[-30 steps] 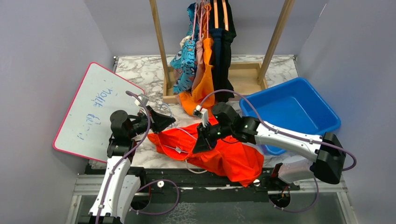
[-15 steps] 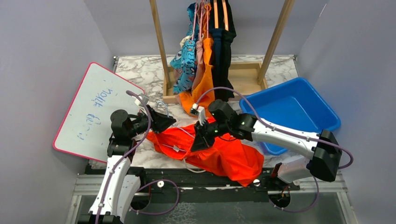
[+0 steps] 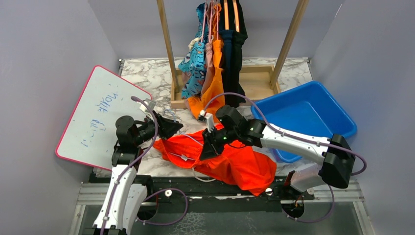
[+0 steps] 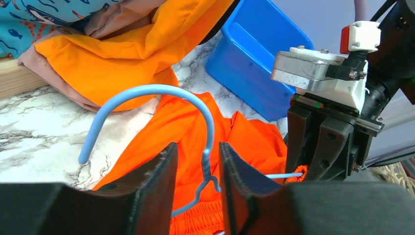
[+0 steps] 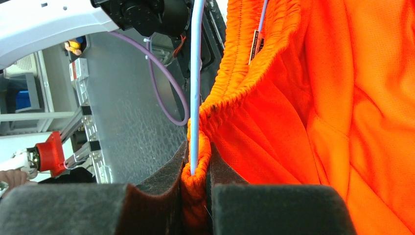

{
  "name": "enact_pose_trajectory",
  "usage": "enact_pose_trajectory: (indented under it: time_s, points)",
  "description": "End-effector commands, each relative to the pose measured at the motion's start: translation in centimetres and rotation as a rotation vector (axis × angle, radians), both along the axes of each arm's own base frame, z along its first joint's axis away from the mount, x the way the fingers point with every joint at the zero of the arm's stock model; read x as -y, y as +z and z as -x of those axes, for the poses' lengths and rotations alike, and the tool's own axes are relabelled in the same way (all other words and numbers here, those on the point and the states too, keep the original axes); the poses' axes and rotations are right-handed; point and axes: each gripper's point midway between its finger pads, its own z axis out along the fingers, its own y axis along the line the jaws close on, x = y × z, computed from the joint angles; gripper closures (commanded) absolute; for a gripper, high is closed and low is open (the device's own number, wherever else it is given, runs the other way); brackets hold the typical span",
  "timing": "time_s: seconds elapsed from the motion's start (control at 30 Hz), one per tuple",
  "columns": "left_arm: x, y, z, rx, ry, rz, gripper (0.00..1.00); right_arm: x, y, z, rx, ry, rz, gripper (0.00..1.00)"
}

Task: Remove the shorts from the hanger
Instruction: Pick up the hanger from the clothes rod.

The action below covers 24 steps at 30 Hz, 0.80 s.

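Note:
Red-orange shorts (image 3: 235,159) lie crumpled on the marble table, still threaded on a light-blue wire hanger (image 4: 147,90). My left gripper (image 3: 178,128) is open: its pads stand either side of the hanger's twisted neck (image 4: 208,161) with a gap on both sides. My right gripper (image 3: 205,149) is shut on the shorts' elastic waistband (image 5: 195,181), with the end of the hanger wire (image 5: 195,73) pinched inside the fold. In the left wrist view the right gripper's fingers (image 4: 323,142) hold the wire's far end, wrapped in orange fabric.
More shorts hang on the wooden rack (image 3: 166,39) at the back: blue cartoon-print (image 3: 195,68), bright orange (image 3: 215,78), dark navy (image 3: 235,58). A blue bin (image 3: 337,115) stands at the right. A whiteboard (image 3: 98,117) leans at the left.
My left gripper has opened and let go of the hanger's neck. The right arm has shifted slightly left and back, keeping its hold on the waistband.

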Motion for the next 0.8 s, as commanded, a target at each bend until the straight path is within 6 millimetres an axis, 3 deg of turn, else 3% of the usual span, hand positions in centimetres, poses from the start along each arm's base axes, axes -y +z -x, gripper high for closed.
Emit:
enact_pose_trajectory:
  time_s: [0.0,0.1,0.17,0.27,0.37,0.43,0.6,0.77]
  points:
    - [-0.5,1.2,-0.6,0.048,0.035,-0.02,0.7,-1.3,1.9,0.3,0.014,0.048,-0.086,0.99]
    - [-0.5,1.0,-0.7,0.045,0.039,-0.03,1.0,-1.4,1.8,0.0,0.029,0.039,-0.082,0.97]
    - [-0.6,1.1,-0.7,0.05,0.041,-0.032,1.0,-1.3,1.9,-0.6,0.049,0.014,-0.065,0.94]
    - [-0.7,1.3,-0.7,0.063,0.053,-0.035,1.0,-0.6,2.1,-1.6,0.104,-0.024,-0.015,0.79]
    - [-0.9,2.0,-0.9,0.071,0.08,-0.021,1.0,0.5,3.2,-3.4,0.214,-0.102,0.023,0.45]
    - [-1.2,3.3,-1.4,0.094,0.112,-0.015,1.0,1.2,4.3,-4.3,0.27,-0.148,0.029,0.34]
    - [-2.4,7.6,-2.2,0.21,0.2,-0.072,1.0,2.8,7.1,-5.8,0.365,-0.255,0.014,0.3]
    - [-3.4,11.4,-2.6,0.29,0.263,-0.148,1.0,3.4,8.9,-5.9,0.371,-0.305,-0.018,0.32]
